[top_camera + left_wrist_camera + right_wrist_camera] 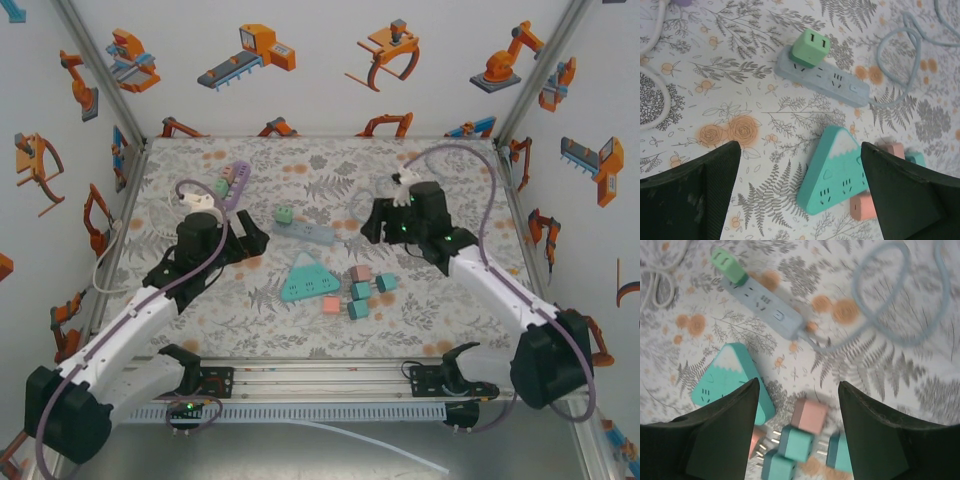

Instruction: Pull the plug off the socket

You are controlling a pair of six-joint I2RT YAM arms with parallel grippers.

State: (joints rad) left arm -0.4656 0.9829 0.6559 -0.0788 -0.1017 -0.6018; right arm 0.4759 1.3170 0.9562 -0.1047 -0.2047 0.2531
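Note:
A green plug sits pushed into the end of a grey-blue power strip lying mid-table. My left gripper hovers open to the left of the strip, with nothing between its fingers. The teal triangular socket lies below it. My right gripper is open to the right of the strip, above the loose plugs, holding nothing.
The teal triangular socket lies in front of the strip. Several loose pink and teal plugs lie to its right. A purple strip with plugs and a white cable lie back left. The strip's cable loops right.

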